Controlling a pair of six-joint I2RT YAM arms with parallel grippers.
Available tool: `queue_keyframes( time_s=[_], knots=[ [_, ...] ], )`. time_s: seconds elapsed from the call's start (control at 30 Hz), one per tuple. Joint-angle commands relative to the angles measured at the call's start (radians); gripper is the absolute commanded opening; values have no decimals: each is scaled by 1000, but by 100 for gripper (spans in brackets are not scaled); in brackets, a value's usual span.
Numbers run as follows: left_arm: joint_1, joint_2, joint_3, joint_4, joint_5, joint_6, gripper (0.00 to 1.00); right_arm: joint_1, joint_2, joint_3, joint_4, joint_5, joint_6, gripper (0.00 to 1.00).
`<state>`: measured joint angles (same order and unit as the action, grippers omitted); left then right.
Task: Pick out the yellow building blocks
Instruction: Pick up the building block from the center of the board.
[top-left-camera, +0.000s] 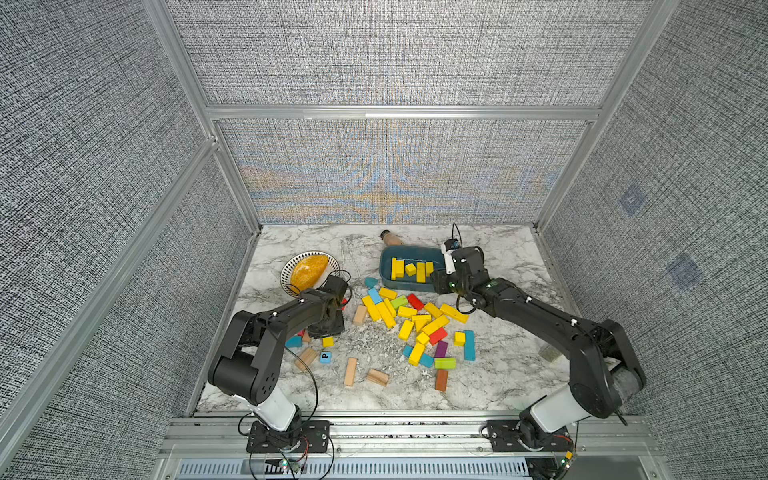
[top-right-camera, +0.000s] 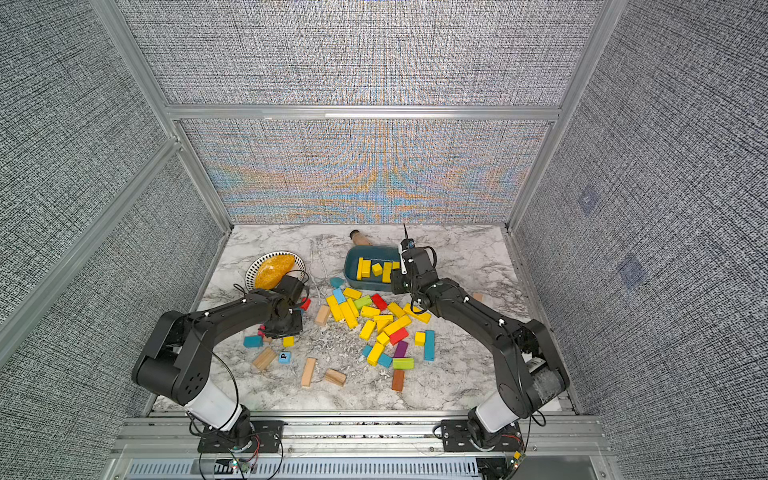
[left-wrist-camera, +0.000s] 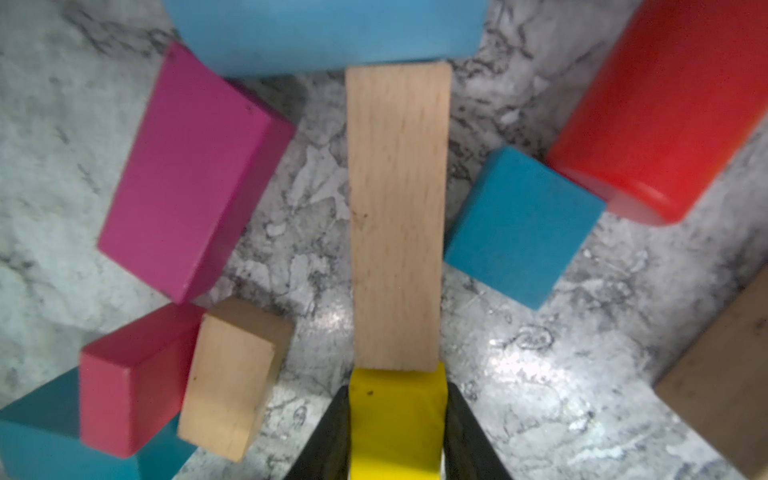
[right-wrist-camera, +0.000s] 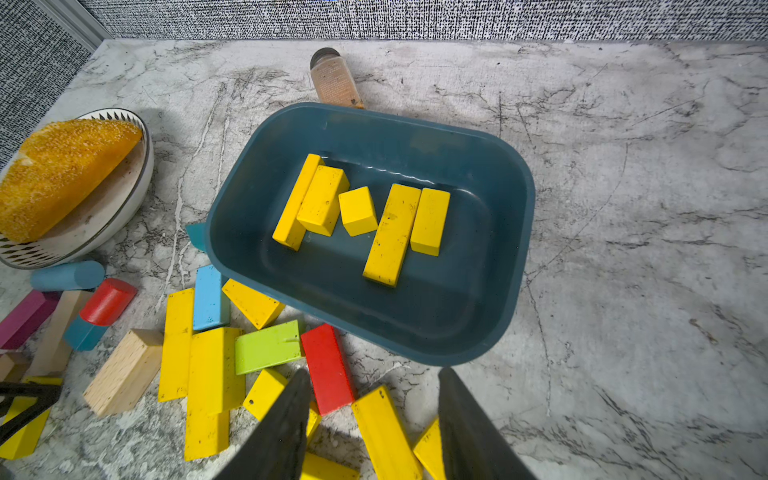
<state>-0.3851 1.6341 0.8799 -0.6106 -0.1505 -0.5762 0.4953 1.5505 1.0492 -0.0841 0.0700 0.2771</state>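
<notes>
One yellow block (left-wrist-camera: 397, 428) gripped btwn jaws of left pincer (left-wrist-camera: 397, 392).

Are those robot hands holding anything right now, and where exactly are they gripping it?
The left hand pinches a yellow building block by its two opposite sides, one finger on each. The right hand is open and holds nothing.

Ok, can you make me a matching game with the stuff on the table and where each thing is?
1 orange crusty loaf
2 small brown bottle
3 left tool
4 five yellow wooden blocks

A inside the dark teal plastic tub
B lying behind that tub
C in the white patterned bowl
D gripping a yellow wooden block

Pairs: 1-C, 2-B, 3-D, 4-A
</notes>
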Motion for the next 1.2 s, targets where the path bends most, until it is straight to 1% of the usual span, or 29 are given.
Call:
queue_keyframes(
  time_s=[0.0, 0.13, 0.23, 0.37, 0.43, 0.57, 0.7, 0.8, 0.9, 1.17],
  knots=[
    [0, -1, -7, -63, 36, 0, 29, 0, -7, -3, 14, 4, 7, 51],
    [-1, -50, 1, -90, 29, -3, 22, 0, -18, -9, 13, -7, 10, 51],
    [-2, -143, -9, -107, 28, -17, 20, 0, -42, -34, 33, -40, 20, 51],
    [-9, -282, -19, -96, 97, -45, 18, 23, -64, -80, 86, -171, 38, 51],
    [-16, -337, -27, -70, 145, -82, 18, 55, -65, -100, 119, -246, 54, 51],
    [-30, -434, -74, 56, 247, -187, 17, 169, -67, -155, 243, -385, 101, 51],
    [-42, -501, -122, 179, 295, -278, 17, 264, -46, -204, 393, -485, 175, 51],
    [-52, -525, -149, 242, 324, -324, 17, 316, -16, -209, 455, -501, 203, 51],
    [-67, -531, -166, 275, 340, -355, 17, 351, 28, -183, 477, -512, 216, 51],
    [-113, -539, -182, 318, 335, -398, 17, 397, 133, -110, 512, -515, 242, 51]
  ],
)
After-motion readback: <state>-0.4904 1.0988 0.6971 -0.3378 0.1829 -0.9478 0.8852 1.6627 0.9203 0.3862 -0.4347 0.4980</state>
